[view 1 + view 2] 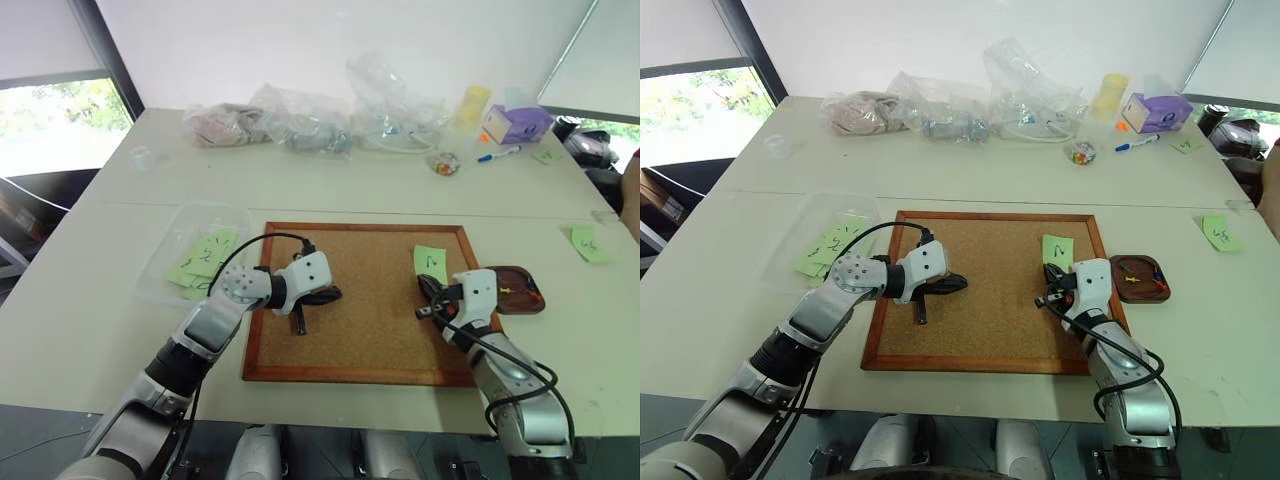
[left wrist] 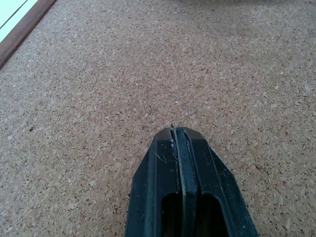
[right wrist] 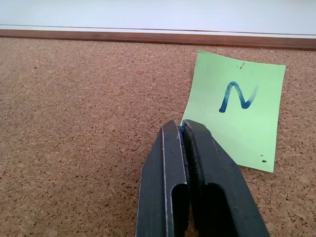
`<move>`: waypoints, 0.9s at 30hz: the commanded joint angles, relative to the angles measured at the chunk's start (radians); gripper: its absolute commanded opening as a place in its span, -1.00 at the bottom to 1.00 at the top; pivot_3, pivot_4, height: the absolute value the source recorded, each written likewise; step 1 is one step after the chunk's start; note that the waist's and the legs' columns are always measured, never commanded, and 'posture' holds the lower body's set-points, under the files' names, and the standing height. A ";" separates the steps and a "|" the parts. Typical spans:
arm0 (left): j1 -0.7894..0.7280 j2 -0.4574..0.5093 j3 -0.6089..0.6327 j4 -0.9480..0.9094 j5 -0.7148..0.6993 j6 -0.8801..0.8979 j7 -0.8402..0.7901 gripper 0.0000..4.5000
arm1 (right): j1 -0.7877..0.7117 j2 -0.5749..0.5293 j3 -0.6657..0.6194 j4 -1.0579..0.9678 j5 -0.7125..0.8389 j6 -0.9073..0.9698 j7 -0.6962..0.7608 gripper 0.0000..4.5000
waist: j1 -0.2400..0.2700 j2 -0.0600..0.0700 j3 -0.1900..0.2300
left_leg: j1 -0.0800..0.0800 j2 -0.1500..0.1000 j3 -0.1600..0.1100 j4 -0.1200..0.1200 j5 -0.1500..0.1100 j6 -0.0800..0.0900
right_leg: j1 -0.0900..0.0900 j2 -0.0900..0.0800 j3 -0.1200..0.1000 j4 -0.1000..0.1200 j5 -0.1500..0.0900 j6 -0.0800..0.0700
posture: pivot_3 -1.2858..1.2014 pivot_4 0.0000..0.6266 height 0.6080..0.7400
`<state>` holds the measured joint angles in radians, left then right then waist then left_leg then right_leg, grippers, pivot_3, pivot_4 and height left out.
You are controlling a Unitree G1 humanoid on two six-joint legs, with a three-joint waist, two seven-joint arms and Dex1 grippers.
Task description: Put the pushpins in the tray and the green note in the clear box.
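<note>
The green note [image 3: 237,111], marked with a "2"-like squiggle, lies flat at the far right of the corkboard [image 1: 360,320]. My right gripper [image 3: 181,128] is shut at the note's near corner, with a small blue pushpin head pinched between its tips. The dark brown tray [image 1: 524,301] sits just right of the board and holds yellow and red pushpins [image 1: 508,291]. At the left, the clear box [image 1: 160,268] holds several green notes. My left gripper [image 2: 177,130] is shut and empty over bare cork on the left part of the board.
Clear plastic bags [image 1: 300,125], a yellow cup [image 1: 473,103], a purple box [image 1: 515,123] and a blue-capped marker [image 1: 498,154] line the table's far side. More green notes [image 1: 588,243] lie on the table at the right. A person's arm [image 1: 632,195] shows at the right edge.
</note>
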<state>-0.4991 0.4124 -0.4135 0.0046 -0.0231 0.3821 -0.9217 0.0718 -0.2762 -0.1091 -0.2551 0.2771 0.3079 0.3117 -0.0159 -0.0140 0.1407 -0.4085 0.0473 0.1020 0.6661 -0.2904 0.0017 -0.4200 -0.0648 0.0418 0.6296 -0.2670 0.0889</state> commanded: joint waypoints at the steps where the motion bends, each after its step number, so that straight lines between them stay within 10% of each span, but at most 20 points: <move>1: 0.021 0.020 0.018 0.044 0.005 0.043 0.006 -1.00 | -0.004 0.007 -0.042 -0.105 0.012 -0.061 -0.014 -0.97 | 0.000 0.001 0.001 | 0.000 0.000 0.000 0.000 0.001 0.002 | 0.000 0.000 0.000 0.000 0.000 0.000 | 0.03 -0.52 0.96; 13: -0.044 -0.019 0.194 0.002 -0.247 0.239 -0.042 -1.00 | 0.023 -0.002 -0.062 -0.217 0.016 -0.033 -0.028 -0.97 | -0.004 0.001 0.003 | -0.001 0.000 0.002 0.000 0.002 0.003 | -0.003 0.002 0.000 0.000 0.000 0.000 | 0.03 -0.52 0.96; 23: -0.357 -0.170 0.415 0.243 -0.543 0.517 -0.052 0.99 | -0.005 -0.073 -0.088 -0.309 0.025 0.022 -0.012 -1.00 | 0.006 -0.003 0.007 | -0.005 -0.006 0.002 0.001 0.004 0.005 | -0.003 0.009 -0.002 0.000 -0.001 0.010 | 0.03 -0.52 0.96; 27: -0.473 -0.275 0.450 0.409 -0.559 0.566 0.023 1.00 | -0.028 -0.094 -0.085 -0.335 0.021 0.042 -0.012 -1.00 | 0.004 -0.008 0.011 | -0.005 -0.009 0.000 0.001 0.004 0.006 | -0.003 0.009 -0.001 0.000 -0.001 0.015 | 0.03 -0.52 0.96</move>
<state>-0.9308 0.1467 0.0050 0.3857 -0.5565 0.9322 -0.9140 0.0572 -0.3607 -0.1745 -0.5394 0.2898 0.3503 0.2996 -0.0115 -0.0220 0.1514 -0.4139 0.0381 0.1017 0.6676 -0.2868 0.0073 -0.4234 -0.0561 0.0407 0.6303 -0.2676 0.1063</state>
